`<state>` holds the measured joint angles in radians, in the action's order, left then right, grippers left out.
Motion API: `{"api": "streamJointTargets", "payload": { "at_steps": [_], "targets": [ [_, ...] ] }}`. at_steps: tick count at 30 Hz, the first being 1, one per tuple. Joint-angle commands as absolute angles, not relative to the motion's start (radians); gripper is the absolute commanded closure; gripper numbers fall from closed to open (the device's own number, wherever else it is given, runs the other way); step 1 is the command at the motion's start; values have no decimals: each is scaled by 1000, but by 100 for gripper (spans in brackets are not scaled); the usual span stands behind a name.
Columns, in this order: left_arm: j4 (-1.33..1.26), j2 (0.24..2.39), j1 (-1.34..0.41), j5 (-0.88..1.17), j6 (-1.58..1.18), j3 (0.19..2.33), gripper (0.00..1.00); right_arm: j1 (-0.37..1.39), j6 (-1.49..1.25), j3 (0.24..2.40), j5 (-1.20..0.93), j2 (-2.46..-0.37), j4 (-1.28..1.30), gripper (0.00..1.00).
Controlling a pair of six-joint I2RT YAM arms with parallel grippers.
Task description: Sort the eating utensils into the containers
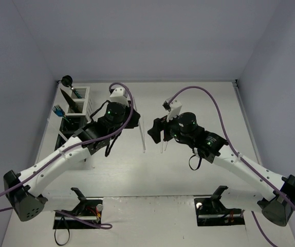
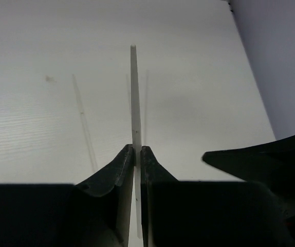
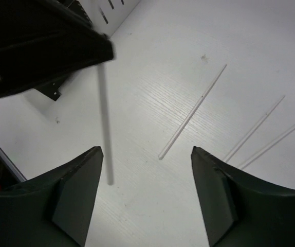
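My left gripper (image 2: 137, 152) is shut on a thin pale chopstick (image 2: 133, 98), held above the table; in the top view the left gripper (image 1: 135, 114) and this chopstick (image 1: 142, 137) are at mid-table. My right gripper (image 3: 147, 157) is open and empty, just right of the held chopstick (image 3: 105, 128); it also shows in the top view (image 1: 158, 131). A second chopstick (image 3: 194, 110) lies on the table beneath it. The containers stand at the far left: a white caddy (image 1: 80, 98) holding black utensils and a black caddy (image 1: 67, 122) with a teal fork (image 1: 59, 109).
Faint thin lines right of the lying chopstick (image 3: 255, 128) look like shadows or more chopsticks; I cannot tell which. The left arm's black body (image 3: 34, 46) fills the right wrist view's upper left. Grey walls close the table at the back and both sides.
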<state>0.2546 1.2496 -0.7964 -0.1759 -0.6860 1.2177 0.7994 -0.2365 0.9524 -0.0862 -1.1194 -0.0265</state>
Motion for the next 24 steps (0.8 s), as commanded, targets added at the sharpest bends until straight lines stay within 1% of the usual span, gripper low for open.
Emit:
{"api": "streamJointTargets", "payload": {
  "at_steps": [1,3,6,9,13,17,20,24],
  "targets": [
    [359,1081,-749,-442,-603,1225,100,799,-260,978,31,-1107,-96,29],
    [414,1014,-689,-483,-578,1202,100,794,-264,962,71,-1100,-93,27],
    [491,873,-497,-507,-534,1140,100,777,-270,938,98,-1103,-83,25],
    [530,789,-307,-480,-493,1093,100,760,-278,927,106,-1123,-77,25],
    [529,773,-119,-374,-435,1052,100,746,-281,920,103,-1152,-74,25],
    [451,787,42,-297,-421,987,100,737,-275,910,91,-1164,-72,25],
    [381,808,102,-282,-410,954,100,726,-273,900,82,-1162,-71,24],
    [323,852,107,-325,-359,970,100,708,-268,885,68,-1161,-71,24]
  ]
}}
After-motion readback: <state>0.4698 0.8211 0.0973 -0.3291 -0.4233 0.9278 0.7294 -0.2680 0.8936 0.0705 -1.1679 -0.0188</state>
